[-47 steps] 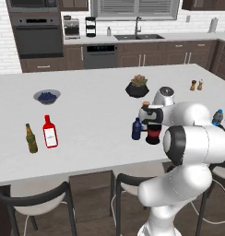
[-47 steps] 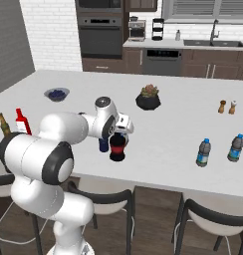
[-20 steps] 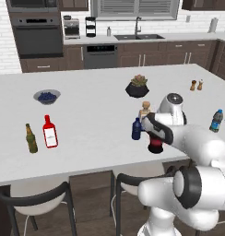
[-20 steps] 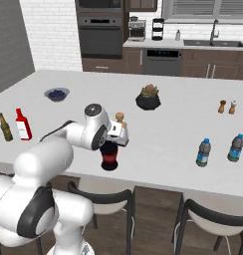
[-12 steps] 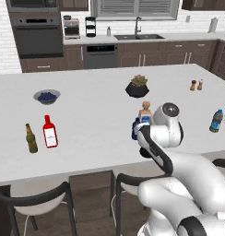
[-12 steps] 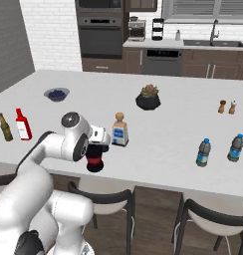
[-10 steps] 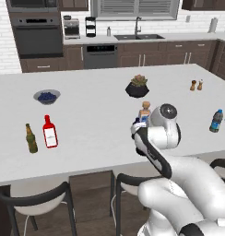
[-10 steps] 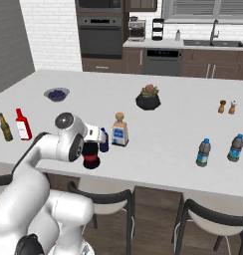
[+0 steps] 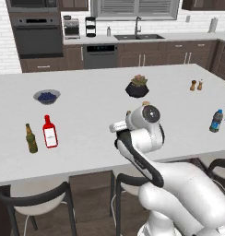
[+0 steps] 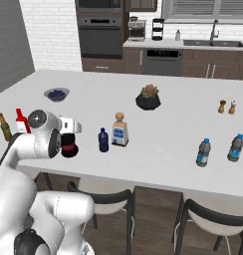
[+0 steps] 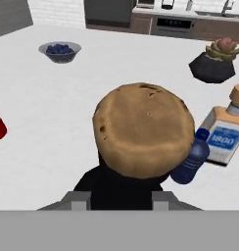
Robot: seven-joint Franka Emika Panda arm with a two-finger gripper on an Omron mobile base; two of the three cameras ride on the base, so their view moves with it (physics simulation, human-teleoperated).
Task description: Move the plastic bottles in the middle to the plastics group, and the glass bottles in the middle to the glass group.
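Kitchen island at the moment of transfer. The gripper (image 10: 69,141) is closed about the squat black bottle (image 10: 69,147), which stands upright with its long axis vertical and its tan, cork-like stopper (image 11: 143,130) directly beneath the hand camera; whether the bottle's base rests on the white countertop (image 10: 168,124) or is just clear of it cannot be told. The black bottle sits near the front edge of the island, left of centre in the right base view.

The relation governing the coming move: the glass group lies further toward the island's left end, along the same front edge. It comprises the red bottle (image 9: 50,132), with white label and red cap, and the slim olive-brown bottle (image 9: 31,138) just beside it. The held bottle is nearer the middle cluster than it is to this pair, so the remaining travel is judged to be a sideways carry along the front edge.

Left in the middle, touching or nearly so: the small navy-blue bottle (image 10: 103,140), smooth and dark-capped, and the pale squarish bottle (image 10: 120,130) with blue label and tan ball stopper. The two blue-capped bottles (image 10: 203,152) of the plastics group stand well apart toward the right end.

Also on the top: a grey bowl (image 10: 57,93) of dark berries, a black planter (image 10: 148,99) with a succulent, and paired shakers (image 10: 227,107) near the far right corner
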